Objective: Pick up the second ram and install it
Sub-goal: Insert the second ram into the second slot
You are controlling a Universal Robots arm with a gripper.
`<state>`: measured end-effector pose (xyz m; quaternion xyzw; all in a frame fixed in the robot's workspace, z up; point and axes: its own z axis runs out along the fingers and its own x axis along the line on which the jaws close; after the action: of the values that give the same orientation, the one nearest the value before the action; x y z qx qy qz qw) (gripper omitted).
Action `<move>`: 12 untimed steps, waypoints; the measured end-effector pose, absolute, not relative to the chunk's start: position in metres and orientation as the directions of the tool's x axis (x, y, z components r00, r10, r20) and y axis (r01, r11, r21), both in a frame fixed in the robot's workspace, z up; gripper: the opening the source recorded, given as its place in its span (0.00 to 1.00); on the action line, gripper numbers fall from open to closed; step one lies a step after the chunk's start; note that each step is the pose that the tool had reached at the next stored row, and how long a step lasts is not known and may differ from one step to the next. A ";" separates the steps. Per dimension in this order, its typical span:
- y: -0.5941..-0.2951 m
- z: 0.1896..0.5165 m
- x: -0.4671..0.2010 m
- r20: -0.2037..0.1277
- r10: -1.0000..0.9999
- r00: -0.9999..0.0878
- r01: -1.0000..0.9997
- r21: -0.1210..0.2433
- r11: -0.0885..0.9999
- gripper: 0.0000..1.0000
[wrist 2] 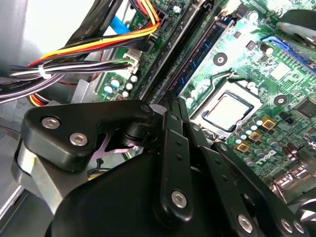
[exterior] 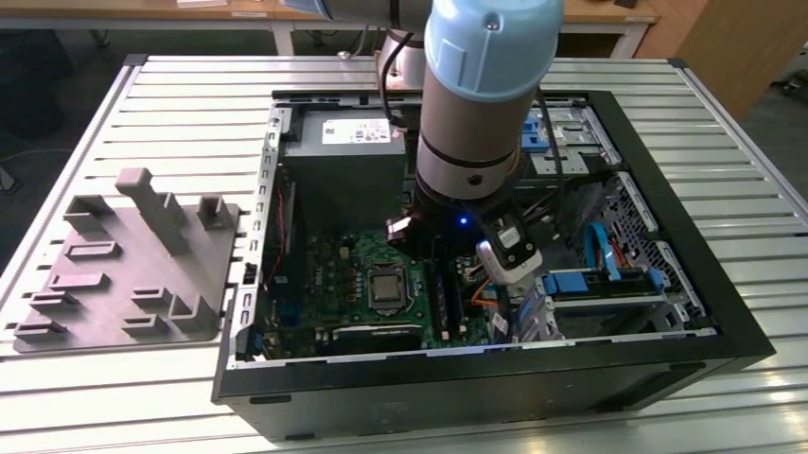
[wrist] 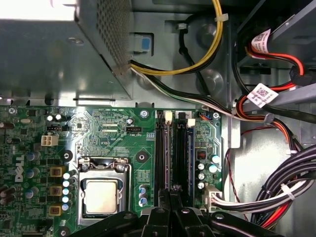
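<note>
End effector [wrist: 170, 205] clenched over ram slots [wrist: 174, 153]; cables [wrist: 276, 192] crowd beside motherboard [wrist: 108, 133].

Table [exterior: 189, 104]: slatted metal top, light grey, ribs running across the frame, fills most of the exterior view. Two things sit directly on it. Grey fixture plate [exterior: 127, 270] at left of frame, flat on the slats, with several upright blocks and posts sticking up, tallest ones toward its upper edge. Open black PC case [exterior: 505, 378] at centre to right of frame, lying on its side with the open face up, just beside the fixture plate, a narrow strip of slats between them. Bare slats visible along the upper edge and far right.
</note>
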<state>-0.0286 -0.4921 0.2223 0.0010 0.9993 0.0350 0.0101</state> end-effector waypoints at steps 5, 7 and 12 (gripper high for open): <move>-0.492 0.222 -0.027 -0.020 0.007 -1.000 0.005 0.070 0.998 0.11; -0.492 0.222 -0.027 -0.020 0.007 -1.000 0.006 0.070 0.998 0.11; -0.492 0.221 -0.027 -0.020 0.008 -1.000 0.007 0.070 0.998 0.11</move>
<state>-0.0268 -0.4922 0.2208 0.0037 0.9993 0.0348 0.0101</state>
